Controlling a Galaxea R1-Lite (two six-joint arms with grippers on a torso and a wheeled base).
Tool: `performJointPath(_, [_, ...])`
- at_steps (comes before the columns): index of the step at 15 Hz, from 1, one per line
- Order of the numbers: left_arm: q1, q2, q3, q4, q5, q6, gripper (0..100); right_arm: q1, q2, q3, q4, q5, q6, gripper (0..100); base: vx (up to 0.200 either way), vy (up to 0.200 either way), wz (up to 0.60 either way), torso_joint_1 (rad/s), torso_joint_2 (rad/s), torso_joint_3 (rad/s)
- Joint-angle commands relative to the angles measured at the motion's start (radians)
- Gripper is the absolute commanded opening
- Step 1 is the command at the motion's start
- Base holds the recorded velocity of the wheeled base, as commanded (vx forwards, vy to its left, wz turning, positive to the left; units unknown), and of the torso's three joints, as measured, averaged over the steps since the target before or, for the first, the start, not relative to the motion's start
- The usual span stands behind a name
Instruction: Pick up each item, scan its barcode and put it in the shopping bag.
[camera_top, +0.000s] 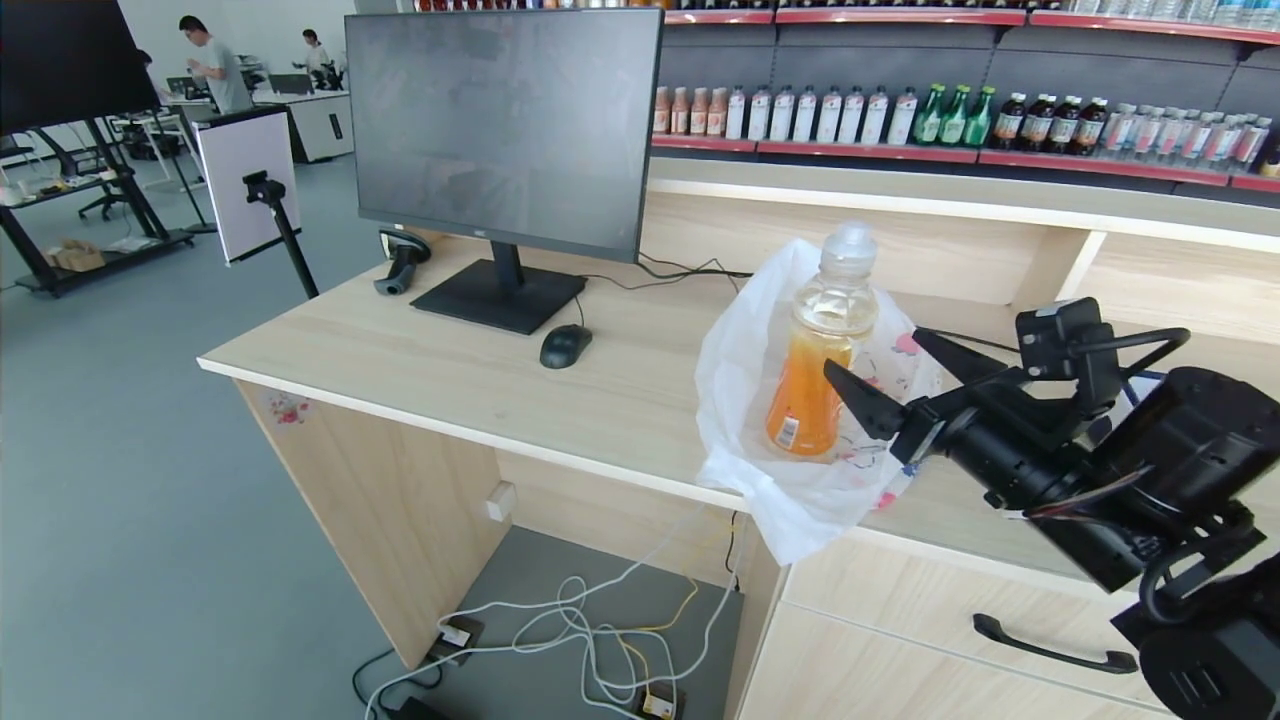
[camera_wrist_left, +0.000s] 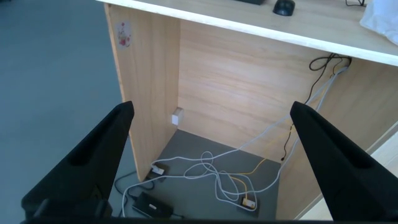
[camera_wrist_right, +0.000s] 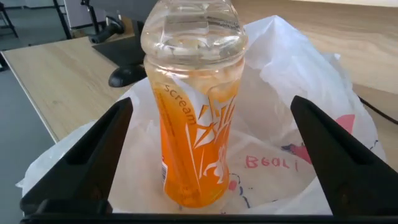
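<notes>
The bottle (camera_top: 815, 370) stands straight up in the shopping bag (camera_top: 740, 400), right in front of the open right pincer (camera_top: 874, 352); the left pincer (camera_wrist_left: 211, 109), also open, is far off.

The light wooden tabletop (camera_top: 480, 370) carries a monitor (camera_top: 505, 130) on its stand toward the back, a scanner (camera_top: 400, 262) just left of the stand, a mouse (camera_top: 565, 346) in front of it, and a white bag (camera_top: 790, 500) at the right, drooping over the front edge.
</notes>
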Motion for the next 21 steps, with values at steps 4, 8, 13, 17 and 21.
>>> performJointPath(4, [0.000, 0.000, 0.000, 0.000, 0.000, 0.000, 100, -0.047, -0.145, 0.064, -0.001, 0.000, 0.001, 100, 0.000, 0.000, -0.30, 0.000, 0.00, 0.002])
performJointPath(8, [0.000, 0.000, 0.000, 0.000, 0.000, -0.002, 100, -0.070, -0.157, 0.075, -0.001, 0.000, 0.001, 100, 0.000, 0.000, -0.60, 0.000, 0.00, 0.005])
performJointPath(13, [0.002, 0.001, 0.000, 0.001, 0.000, -0.005, 100, -0.071, -0.170, 0.076, -0.001, 0.000, -0.001, 100, 0.000, -0.080, -0.36, 0.001, 0.01, 0.004])
performJointPath(17, [0.002, 0.001, 0.000, 0.001, 0.002, -0.013, 100, -0.085, -0.180, 0.099, -0.001, 0.000, -0.007, 100, 0.000, -0.200, 0.00, 0.004, 0.01, 0.001])
performJointPath(21, [0.002, 0.001, 0.000, 0.001, 0.002, -0.017, 100, -0.093, -0.170, 0.104, -0.001, 0.000, -0.007, 100, 0.000, -0.200, 0.00, 0.001, 0.00, 0.004])
